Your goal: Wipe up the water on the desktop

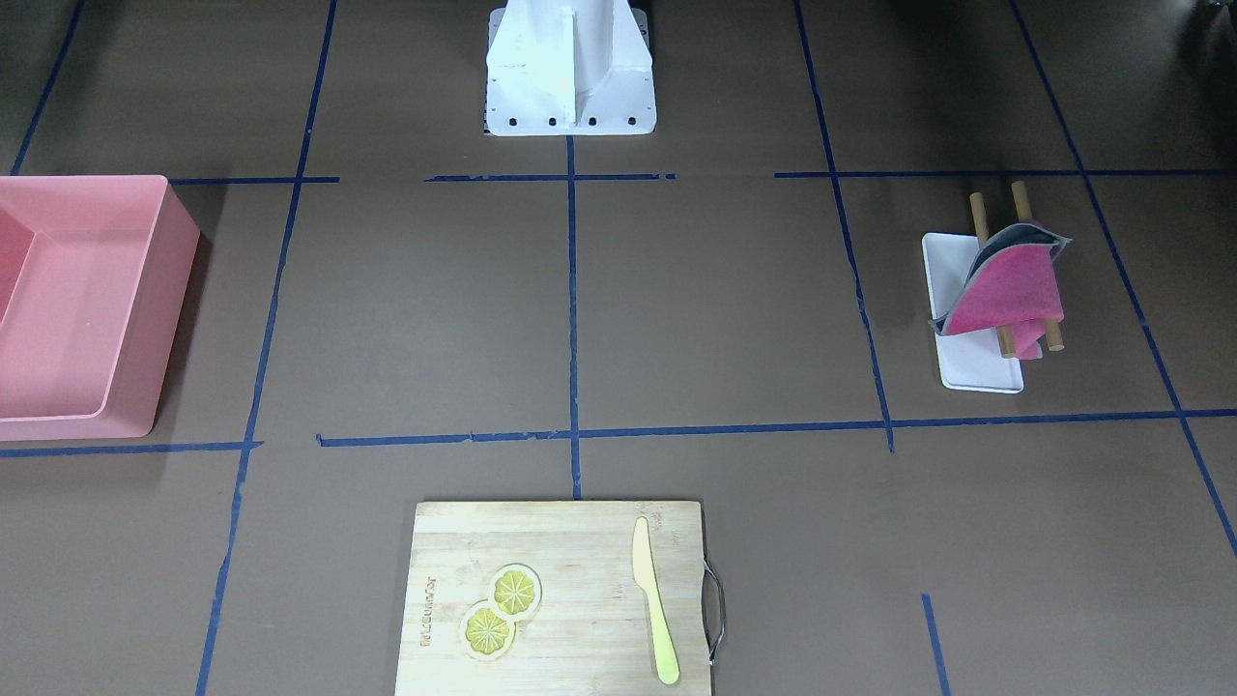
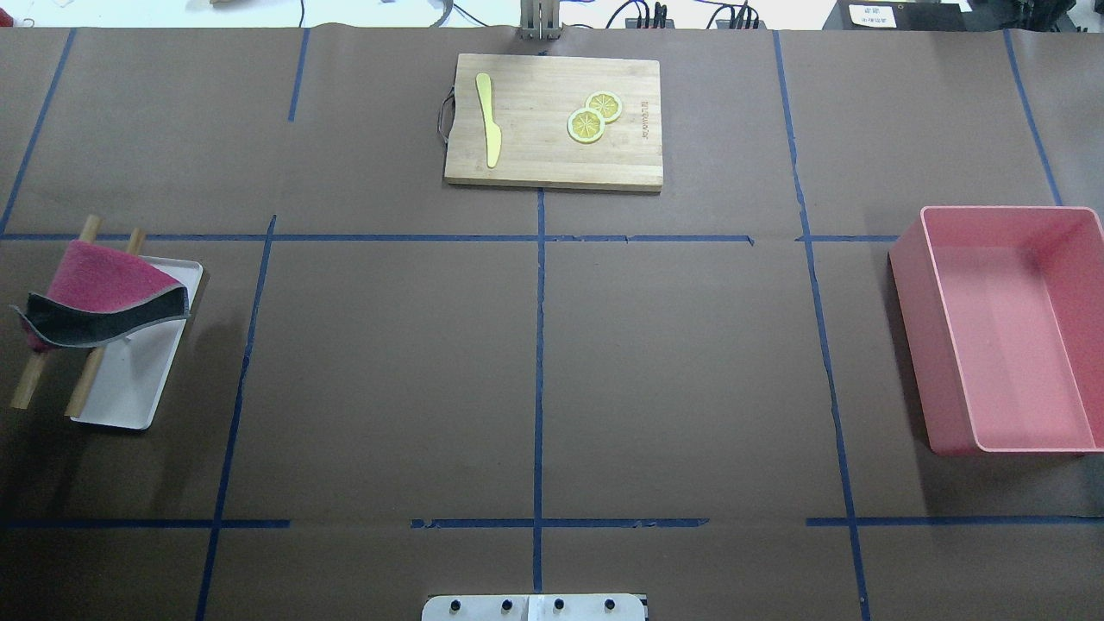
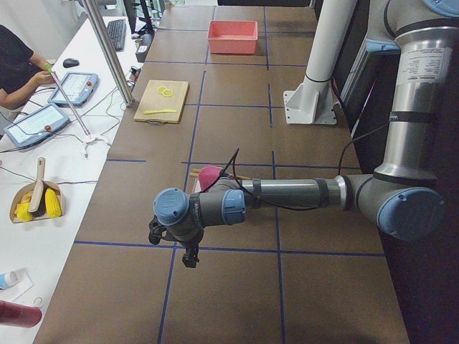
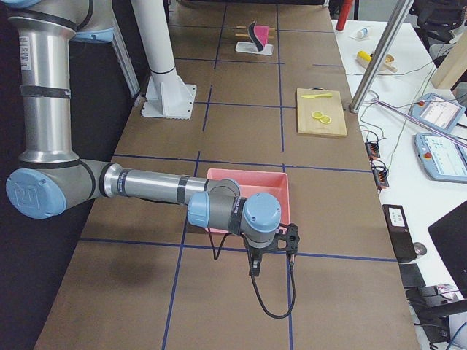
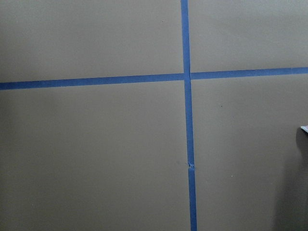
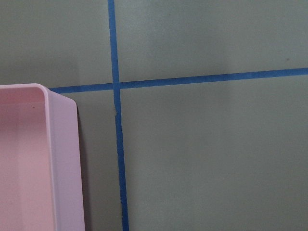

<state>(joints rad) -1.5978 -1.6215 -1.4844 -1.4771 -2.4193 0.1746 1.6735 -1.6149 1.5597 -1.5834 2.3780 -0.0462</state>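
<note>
The desktop point(image 2: 388, 371) is dark brown with a grid of blue tape, and I can make out no water on it in any view. A pink and grey cloth point(image 2: 103, 297) hangs over two wooden rods above a white tray point(image 2: 129, 388) at the left side. My left gripper point(image 3: 190, 258) hovers over the desktop near that tray, and it shows only in the exterior left view. My right gripper point(image 4: 255, 267) hangs beside the pink bin point(image 4: 248, 189), seen only in the exterior right view. Both are open.
The pink bin point(image 2: 1009, 328) stands at the right edge. A bamboo cutting board point(image 2: 552, 121) at the far middle carries a yellow knife point(image 2: 488, 116) and two lemon slices point(image 2: 595, 116). The white robot base point(image 1: 570, 68) is at the near edge. A person point(image 3: 18, 64) sits at a side desk.
</note>
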